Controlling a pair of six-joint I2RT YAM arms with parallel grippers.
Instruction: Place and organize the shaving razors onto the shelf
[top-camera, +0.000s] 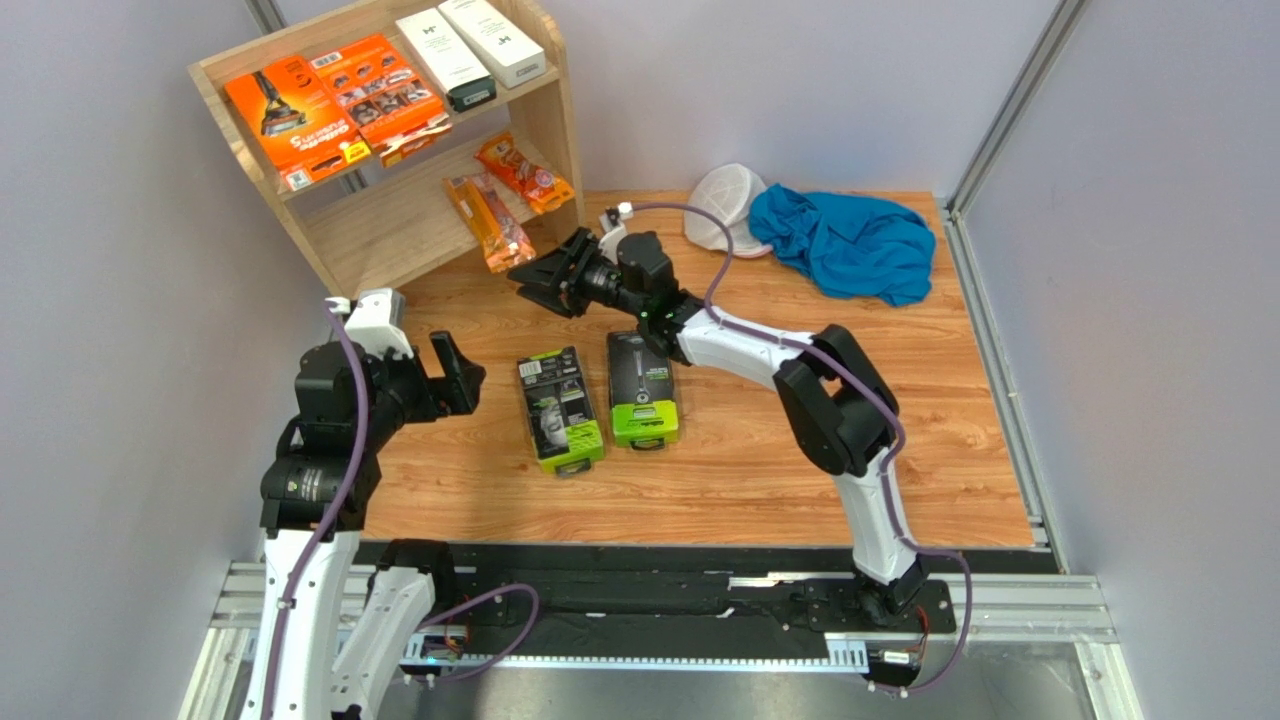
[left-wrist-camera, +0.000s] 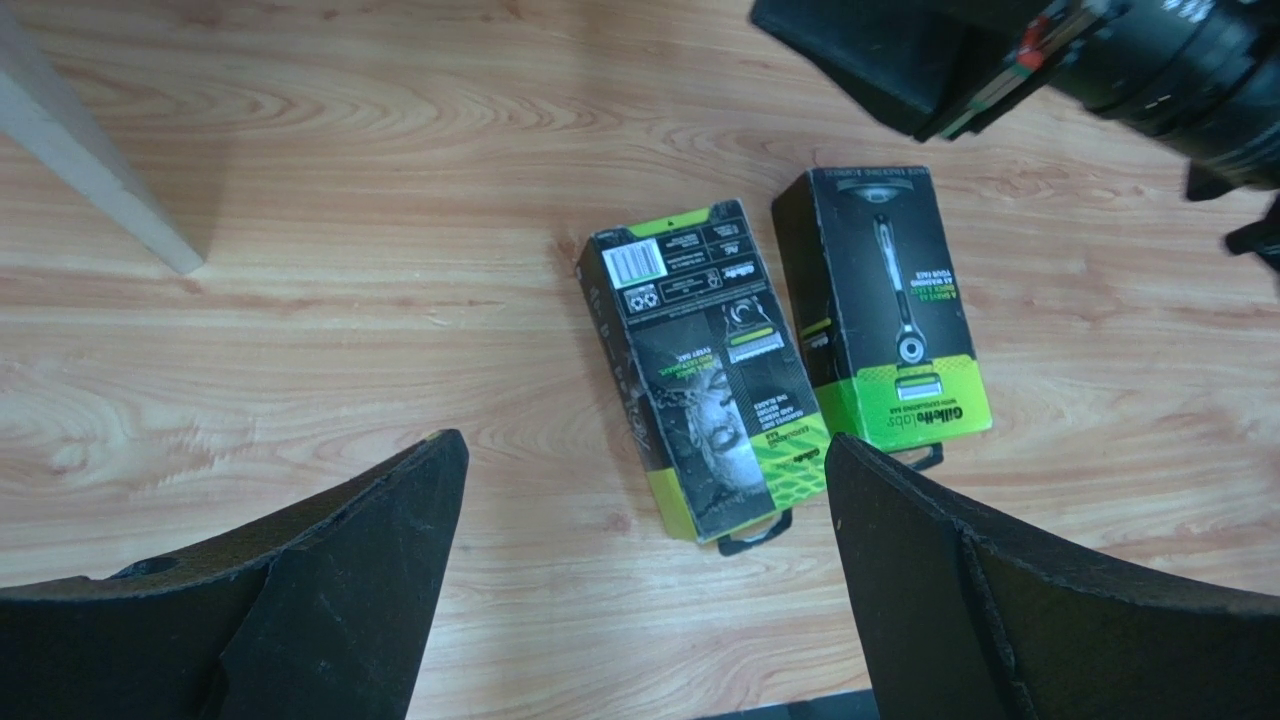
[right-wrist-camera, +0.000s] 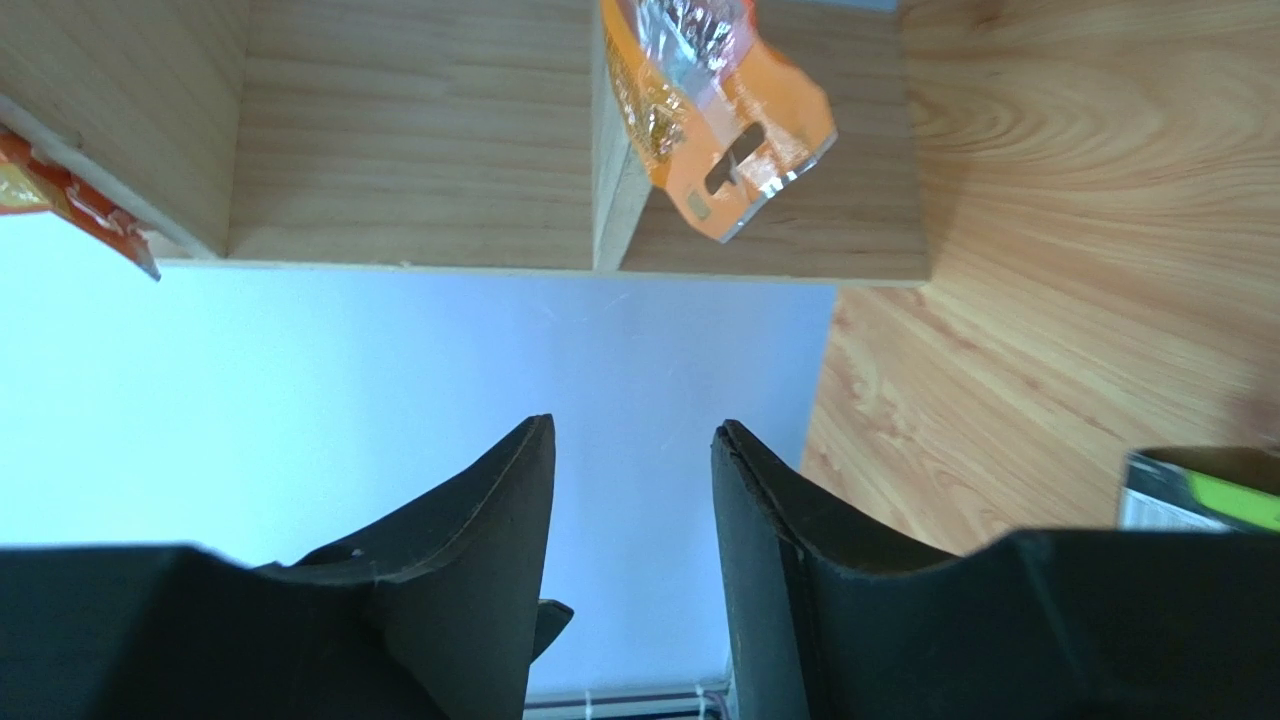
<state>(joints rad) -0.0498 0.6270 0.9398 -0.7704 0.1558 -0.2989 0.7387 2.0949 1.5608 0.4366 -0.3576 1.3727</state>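
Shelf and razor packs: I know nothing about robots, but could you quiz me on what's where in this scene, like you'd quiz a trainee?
1. True or false: both black-and-green packs lie flat on the table, not on the shelf.
2. What is on the shelf's top tier? A) two white boxes and two flat orange packs; B) only black-and-green packs; C) nothing.
3. How many small orange packets are on the lower tier?
Key: 1 true; 2 A; 3 two.
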